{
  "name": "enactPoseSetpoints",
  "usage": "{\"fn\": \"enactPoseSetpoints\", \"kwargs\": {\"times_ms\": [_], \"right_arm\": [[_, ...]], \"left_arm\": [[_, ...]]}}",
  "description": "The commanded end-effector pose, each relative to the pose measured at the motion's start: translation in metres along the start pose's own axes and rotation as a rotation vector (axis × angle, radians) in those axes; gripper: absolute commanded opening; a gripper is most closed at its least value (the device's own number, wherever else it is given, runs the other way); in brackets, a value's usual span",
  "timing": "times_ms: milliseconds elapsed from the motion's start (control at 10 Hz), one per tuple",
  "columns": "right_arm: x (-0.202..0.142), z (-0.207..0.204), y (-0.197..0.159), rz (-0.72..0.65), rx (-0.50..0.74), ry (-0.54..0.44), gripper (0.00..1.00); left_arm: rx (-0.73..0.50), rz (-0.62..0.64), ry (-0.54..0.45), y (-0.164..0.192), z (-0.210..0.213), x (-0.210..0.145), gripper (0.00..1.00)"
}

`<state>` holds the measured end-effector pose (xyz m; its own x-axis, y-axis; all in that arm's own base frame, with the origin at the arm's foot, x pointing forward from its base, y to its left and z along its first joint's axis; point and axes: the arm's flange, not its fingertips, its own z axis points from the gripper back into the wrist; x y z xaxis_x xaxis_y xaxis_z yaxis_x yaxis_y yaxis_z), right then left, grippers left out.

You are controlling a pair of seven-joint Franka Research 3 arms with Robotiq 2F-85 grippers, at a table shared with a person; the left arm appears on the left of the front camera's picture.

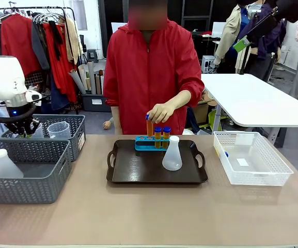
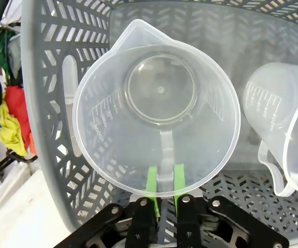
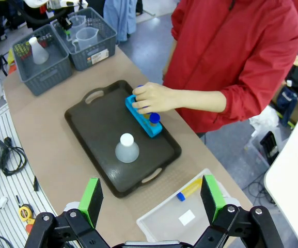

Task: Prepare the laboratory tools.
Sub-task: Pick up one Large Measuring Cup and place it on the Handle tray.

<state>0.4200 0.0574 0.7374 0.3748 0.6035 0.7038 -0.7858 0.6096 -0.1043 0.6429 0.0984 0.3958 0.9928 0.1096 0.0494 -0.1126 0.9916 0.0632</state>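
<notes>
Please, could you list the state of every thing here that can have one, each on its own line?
left gripper: shut on the handle of the measuring beaker.
measuring beaker: upright, empty, in the grey basket.
right gripper: open, holding nothing.
conical flask: upright on the tray.
racked tubes: upright, capped, in the blue rack.
held tube: upright at the rack, gripped by the person's hand.
loose tube: lying in the white basket.

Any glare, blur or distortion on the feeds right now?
Front view: even light, sharp, mild sheen on the tray. Left wrist view: wide-angle bowing of the grey basket wall; measuring beaker close, hazy, yet its markings show. Right wrist view: sharp, table tilted.
</notes>
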Motion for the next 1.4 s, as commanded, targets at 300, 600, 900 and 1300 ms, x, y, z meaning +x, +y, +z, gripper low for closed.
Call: {"fn": "enactPoseSetpoints", "kwargs": {"times_ms": [300, 600, 900, 1300], "right_arm": [[0.001, 0.001, 0.001, 0.004, 0.002, -0.003, 1.00], [0.001, 0.001, 0.001, 0.004, 0.002, -0.003, 1.00], [0.001, 0.001, 0.001, 0.004, 0.002, -0.003, 1.00], [0.001, 0.001, 0.001, 0.004, 0.002, -0.003, 1.00]], "left_arm": [[-0.024, -0.007, -0.014, -0.003, 0.024, -0.003, 0.00], [-0.025, -0.044, -0.033, -0.023, 0.081, -0.009, 0.00], [-0.019, -0.057, -0.024, -0.037, 0.151, -0.017, 0.00], [-0.043, -0.105, -0.017, -0.045, 0.228, -0.040, 0.00]]}}
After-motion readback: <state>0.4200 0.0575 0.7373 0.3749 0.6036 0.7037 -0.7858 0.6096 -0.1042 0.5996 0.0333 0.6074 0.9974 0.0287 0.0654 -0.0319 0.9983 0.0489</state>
